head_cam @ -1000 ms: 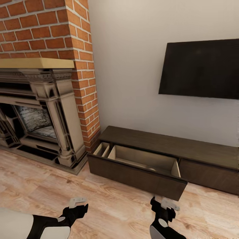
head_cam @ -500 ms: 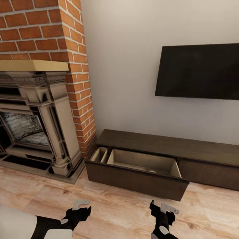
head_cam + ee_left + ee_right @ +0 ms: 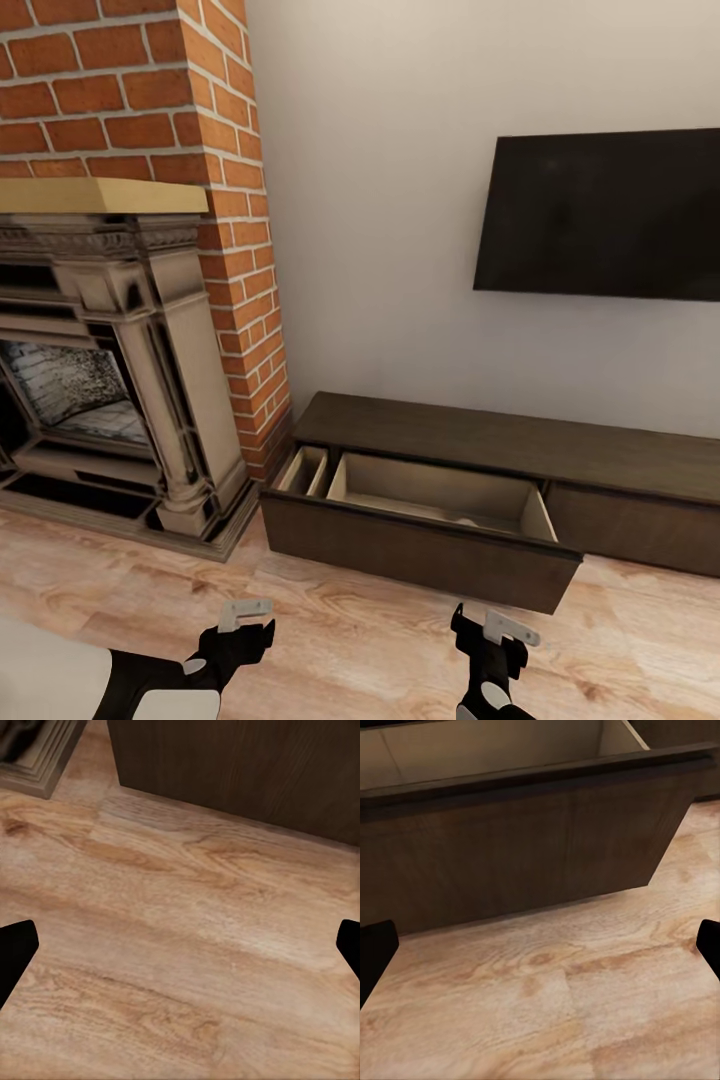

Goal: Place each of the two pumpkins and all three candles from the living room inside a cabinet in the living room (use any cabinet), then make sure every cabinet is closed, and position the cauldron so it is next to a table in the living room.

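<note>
Cabinet shifted slightly right, its open drawer seemingly just beyond right claw.

1. Underfoot, a light wooden plank floor with warm grain runs right up to the wall.
2. Sitting directly on it, the long, low, dark brown wooden cabinet stretches along that wall.
3. Its wide handleless drawer stands pulled out over the planks, pale beige inside showing.
4. Just beside the cabinet, touching the floor too, the beige-and-black carved fireplace surround plants its stepped base on the boards.
</note>
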Robot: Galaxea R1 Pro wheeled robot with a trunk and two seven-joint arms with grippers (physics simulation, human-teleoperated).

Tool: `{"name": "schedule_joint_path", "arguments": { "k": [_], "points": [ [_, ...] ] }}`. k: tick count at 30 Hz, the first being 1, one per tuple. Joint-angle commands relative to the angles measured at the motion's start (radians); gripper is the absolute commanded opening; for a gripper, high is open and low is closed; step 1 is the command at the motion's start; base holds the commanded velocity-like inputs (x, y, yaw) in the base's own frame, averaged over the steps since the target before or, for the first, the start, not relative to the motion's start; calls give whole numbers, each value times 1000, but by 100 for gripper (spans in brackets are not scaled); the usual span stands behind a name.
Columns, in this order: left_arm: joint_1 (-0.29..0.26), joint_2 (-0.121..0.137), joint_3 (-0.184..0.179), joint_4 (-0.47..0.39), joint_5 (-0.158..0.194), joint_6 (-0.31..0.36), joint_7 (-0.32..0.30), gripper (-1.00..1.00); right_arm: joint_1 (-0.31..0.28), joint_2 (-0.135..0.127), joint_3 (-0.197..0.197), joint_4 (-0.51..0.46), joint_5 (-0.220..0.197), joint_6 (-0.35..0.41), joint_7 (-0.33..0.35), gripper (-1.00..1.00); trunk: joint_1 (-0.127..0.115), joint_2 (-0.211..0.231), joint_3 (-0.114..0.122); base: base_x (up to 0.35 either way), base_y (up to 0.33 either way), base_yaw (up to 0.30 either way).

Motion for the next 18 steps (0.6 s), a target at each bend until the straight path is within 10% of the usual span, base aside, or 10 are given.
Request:
{"name": "schedule_joint_path", "arguments": {
  "k": [1, 18],
  "points": [
    [-2, 0, -3, -2, 4, -6, 3, 100, -2, -1, 9, -2, -8, -4, -5, 100, 4, -8, -4, 1, 1, 0],
    [-2, -40, -3, 43, 43, 0, 9, 100, -2, 35, -42, 116, -8, -102, 68, 100, 69, -127, -58, 0, 0, -8]
  ]
}}
